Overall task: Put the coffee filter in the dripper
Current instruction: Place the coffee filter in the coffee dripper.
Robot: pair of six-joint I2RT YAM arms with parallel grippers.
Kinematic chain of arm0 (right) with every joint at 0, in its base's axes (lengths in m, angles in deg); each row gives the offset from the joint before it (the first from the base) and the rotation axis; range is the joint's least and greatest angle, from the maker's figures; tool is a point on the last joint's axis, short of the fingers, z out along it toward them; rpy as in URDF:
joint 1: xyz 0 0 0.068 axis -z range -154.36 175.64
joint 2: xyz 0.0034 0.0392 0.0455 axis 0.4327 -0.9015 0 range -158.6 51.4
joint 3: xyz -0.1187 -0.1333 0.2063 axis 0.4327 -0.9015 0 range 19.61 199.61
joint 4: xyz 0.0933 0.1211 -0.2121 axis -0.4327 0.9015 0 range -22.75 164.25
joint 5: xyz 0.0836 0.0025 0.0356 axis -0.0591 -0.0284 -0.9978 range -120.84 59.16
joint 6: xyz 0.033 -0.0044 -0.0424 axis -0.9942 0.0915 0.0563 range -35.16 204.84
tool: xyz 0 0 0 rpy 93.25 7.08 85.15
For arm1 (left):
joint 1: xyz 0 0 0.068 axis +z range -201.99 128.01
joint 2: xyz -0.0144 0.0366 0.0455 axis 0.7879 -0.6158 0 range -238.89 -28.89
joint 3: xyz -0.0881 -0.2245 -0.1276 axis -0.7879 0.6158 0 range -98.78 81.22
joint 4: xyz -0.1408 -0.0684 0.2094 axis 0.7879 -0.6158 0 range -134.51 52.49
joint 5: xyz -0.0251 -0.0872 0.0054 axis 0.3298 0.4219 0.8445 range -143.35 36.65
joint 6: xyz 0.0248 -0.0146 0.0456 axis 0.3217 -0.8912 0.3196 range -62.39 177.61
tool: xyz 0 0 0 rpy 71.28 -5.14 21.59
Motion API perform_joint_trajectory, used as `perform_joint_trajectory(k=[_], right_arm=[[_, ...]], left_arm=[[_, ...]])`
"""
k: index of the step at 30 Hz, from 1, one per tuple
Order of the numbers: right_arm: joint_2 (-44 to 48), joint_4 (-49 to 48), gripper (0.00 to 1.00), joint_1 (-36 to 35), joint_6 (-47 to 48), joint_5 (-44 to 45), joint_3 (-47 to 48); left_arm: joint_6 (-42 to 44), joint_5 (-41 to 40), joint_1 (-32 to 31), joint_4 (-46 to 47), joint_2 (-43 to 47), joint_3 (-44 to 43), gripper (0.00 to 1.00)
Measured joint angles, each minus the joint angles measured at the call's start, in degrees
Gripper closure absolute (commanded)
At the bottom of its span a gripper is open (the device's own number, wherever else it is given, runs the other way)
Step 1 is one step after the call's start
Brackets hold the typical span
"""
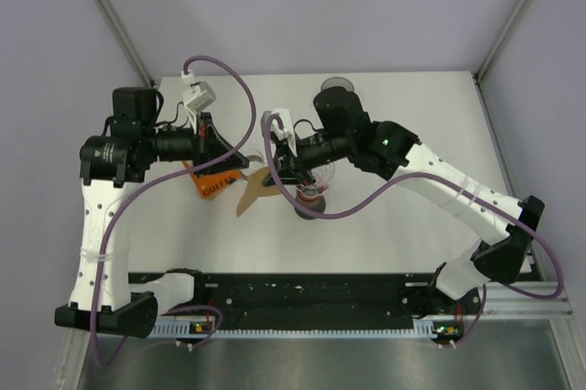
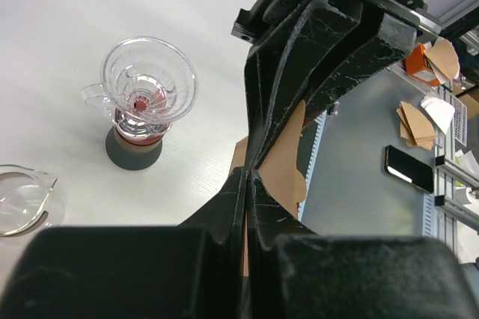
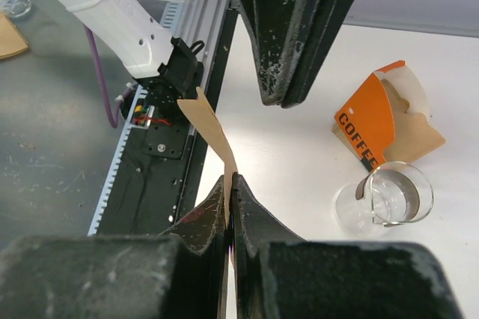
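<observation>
A brown paper coffee filter hangs above the table between my two arms. My left gripper is clear of it; in the left wrist view the filter sticks out beyond my left gripper. My right gripper is shut on it; in the right wrist view the filter rises edge-on from my right gripper. The clear glass dripper stands upright and empty on its dark base. In the top view the dripper is partly hidden under the right arm.
An orange coffee filter package lies left of the filter; it also shows in the right wrist view. A clear glass pitcher stands near it. The black rail runs along the near table edge.
</observation>
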Motion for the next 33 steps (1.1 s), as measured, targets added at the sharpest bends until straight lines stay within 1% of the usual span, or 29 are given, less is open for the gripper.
perform_joint_trajectory(k=[2, 7, 9, 11, 14, 15, 16, 17, 18, 21, 23, 26, 29, 32, 33], right_arm=[[0.00, 0.00, 1.00, 0.17, 0.00, 0.00, 0.00], [0.00, 0.00, 1.00, 0.39, -0.02, 0.07, 0.00], [0.00, 0.20, 1.00, 0.39, 0.07, 0.11, 0.00], [-0.02, 1.33, 1.00, 0.39, 0.31, 0.26, 0.07], [-0.17, 4.02, 1.00, 0.39, 0.98, 0.98, 0.66], [-0.26, 4.63, 1.00, 0.39, 1.14, 1.09, 0.90], [-0.31, 5.20, 1.00, 0.39, 1.22, 1.22, 1.27], [-0.44, 5.66, 1.00, 0.39, 1.36, 1.29, 1.70], [-0.46, 5.86, 1.00, 0.39, 1.51, 1.31, 1.90], [-0.59, 6.40, 1.00, 0.39, 1.81, 1.25, 2.40], [-0.74, 6.51, 1.00, 0.39, 2.01, 1.16, 2.73], [-0.81, 6.49, 1.00, 0.39, 2.16, 1.03, 2.80], [-0.81, 6.51, 1.00, 0.39, 2.19, 1.03, 2.80], [-0.81, 6.54, 1.00, 0.39, 2.19, 1.03, 2.82], [-0.81, 6.56, 1.00, 0.39, 2.19, 1.03, 2.82]], left_arm=[[1.38, 0.76, -0.09, -1.14, 0.00, -0.09, 0.74], [5.07, 1.20, -0.24, -4.52, -0.02, -2.14, 0.52], [7.15, 0.46, -0.24, -6.45, -0.44, -4.85, 0.47], [10.16, -0.94, -0.50, -7.69, -1.36, -9.29, 0.43], [14.29, -3.34, -2.23, -7.96, -2.51, -14.82, 0.44], [15.37, -4.17, -3.06, -8.00, -2.49, -15.39, 0.48], [16.11, -5.01, -4.02, -8.17, -2.45, -15.52, 0.55], [16.65, -5.75, -4.94, -8.50, -2.45, -15.52, 0.60], [16.72, -6.47, -5.62, -8.70, -2.49, -15.52, 0.62], [16.46, -9.64, -7.96, -9.01, -2.47, -15.47, 0.62], [15.82, -11.52, -9.51, -8.98, -2.10, -15.02, 0.60], [14.97, -14.34, -12.87, -9.05, -0.92, -12.70, 0.60], [14.67, -15.76, -14.58, -9.62, -0.20, -11.04, 0.59], [15.08, -15.78, -14.95, -9.73, 0.22, -9.99, 0.60], [15.41, -15.69, -14.95, -9.73, 0.59, -9.22, 0.63]])
